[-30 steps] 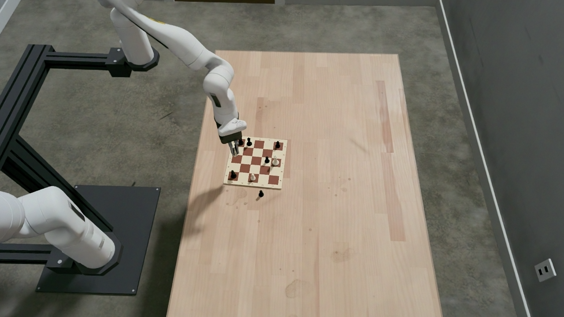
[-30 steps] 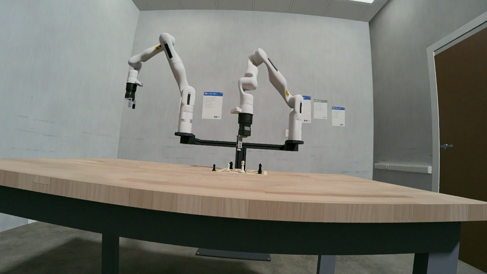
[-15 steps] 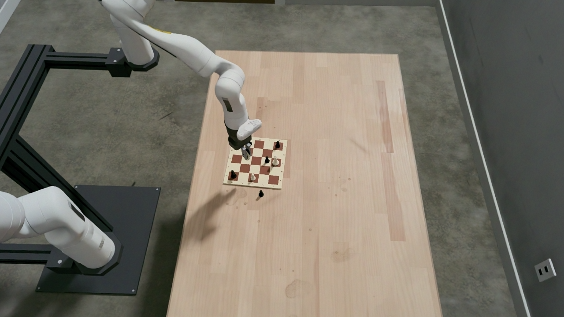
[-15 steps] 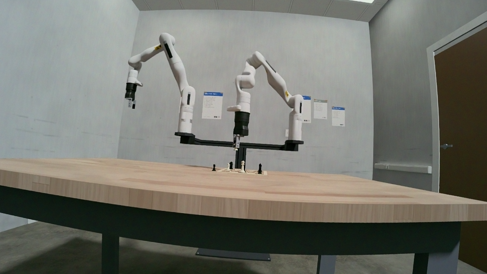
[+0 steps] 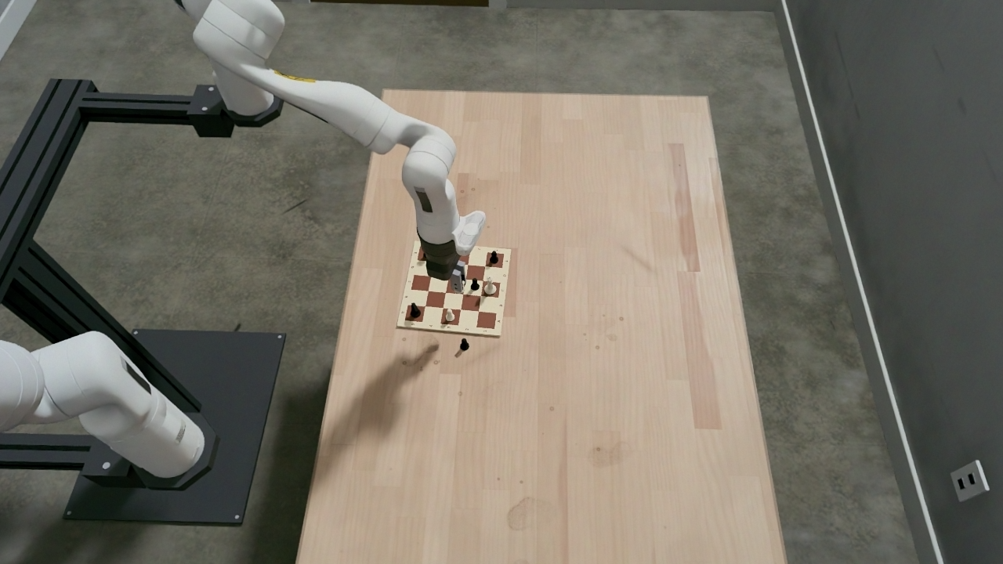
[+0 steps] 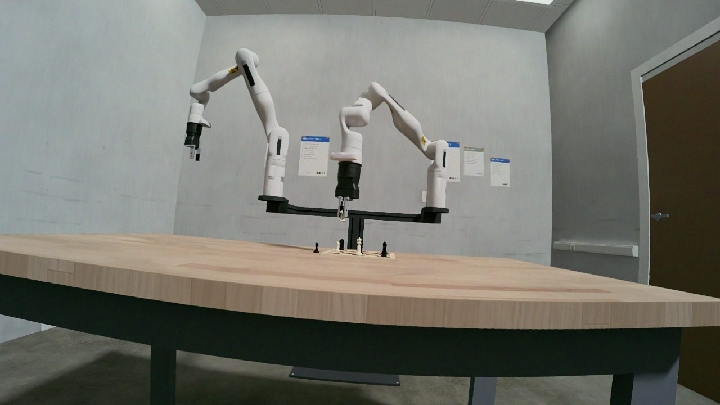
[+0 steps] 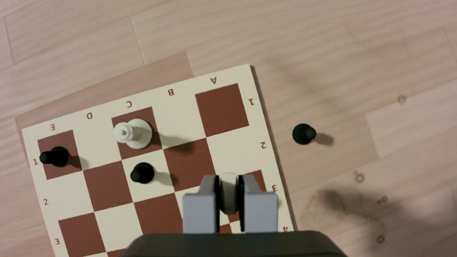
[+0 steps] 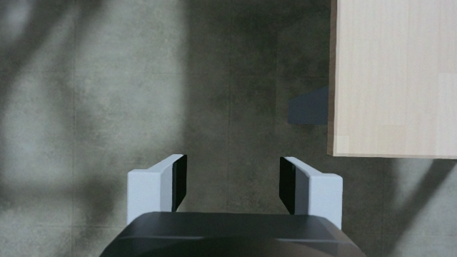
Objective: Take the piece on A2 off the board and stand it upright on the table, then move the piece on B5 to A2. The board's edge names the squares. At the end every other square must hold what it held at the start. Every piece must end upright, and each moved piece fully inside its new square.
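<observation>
My left gripper grasps the white chess piece above the chessboard. I should centre it over A2, keep it vertical, lower gently, and release only once its base sits flat.

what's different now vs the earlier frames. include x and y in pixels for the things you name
The left end effector (image 5: 458, 288) (image 6: 342, 214) (image 7: 228, 195) moved across the board (image 5: 425, 327) (image 7: 246, 76) toward A2, the pale piece (image 6: 342, 217) (image 7: 228, 193) gripped throughout. Nothing was let go. The black piece on the table (image 5: 460, 341) (image 6: 314, 249) (image 7: 303, 134), the pale king on C1 (image 5: 489, 287) (image 6: 359, 246) (image 7: 137, 133) and the right arm (image 5: 140, 413) (image 6: 261, 100) stayed put.
</observation>
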Tool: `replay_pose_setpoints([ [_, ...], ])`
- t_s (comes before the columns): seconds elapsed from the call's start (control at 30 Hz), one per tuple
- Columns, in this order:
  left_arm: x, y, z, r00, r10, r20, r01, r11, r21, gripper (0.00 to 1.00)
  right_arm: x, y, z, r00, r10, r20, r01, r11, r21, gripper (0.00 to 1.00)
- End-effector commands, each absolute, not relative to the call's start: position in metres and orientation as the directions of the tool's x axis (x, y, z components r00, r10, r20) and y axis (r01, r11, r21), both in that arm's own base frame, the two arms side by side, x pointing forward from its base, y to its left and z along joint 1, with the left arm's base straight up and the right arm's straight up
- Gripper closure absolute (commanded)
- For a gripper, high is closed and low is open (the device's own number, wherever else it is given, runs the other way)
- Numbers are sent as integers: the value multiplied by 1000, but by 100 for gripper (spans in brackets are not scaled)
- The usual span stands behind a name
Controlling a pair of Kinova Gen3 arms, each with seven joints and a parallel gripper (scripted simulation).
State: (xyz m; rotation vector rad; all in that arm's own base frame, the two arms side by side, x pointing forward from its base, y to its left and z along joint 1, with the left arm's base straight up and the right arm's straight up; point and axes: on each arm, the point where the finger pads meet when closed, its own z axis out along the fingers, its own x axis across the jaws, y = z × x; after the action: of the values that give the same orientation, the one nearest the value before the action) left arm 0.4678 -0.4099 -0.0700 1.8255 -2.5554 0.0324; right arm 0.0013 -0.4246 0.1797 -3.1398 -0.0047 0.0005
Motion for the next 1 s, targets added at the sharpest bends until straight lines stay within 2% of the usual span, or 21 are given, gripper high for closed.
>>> replay_pose_setpoints([
  [0.0,473,-413,-69,-266,-964,3,-964,265,-6,100,1,-425,180,1000,3,0,3,-1000,0,0],
  [0.37,482,-421,-68,-104,-995,2,-995,104,-2,100,1,-425,180,1000,3,0,3,-1000,0,0],
  [0.97,483,-422,-68,-86,-996,1,-996,86,-2,100,1,-425,180,1000,3,0,3,-1000,0,0],
])
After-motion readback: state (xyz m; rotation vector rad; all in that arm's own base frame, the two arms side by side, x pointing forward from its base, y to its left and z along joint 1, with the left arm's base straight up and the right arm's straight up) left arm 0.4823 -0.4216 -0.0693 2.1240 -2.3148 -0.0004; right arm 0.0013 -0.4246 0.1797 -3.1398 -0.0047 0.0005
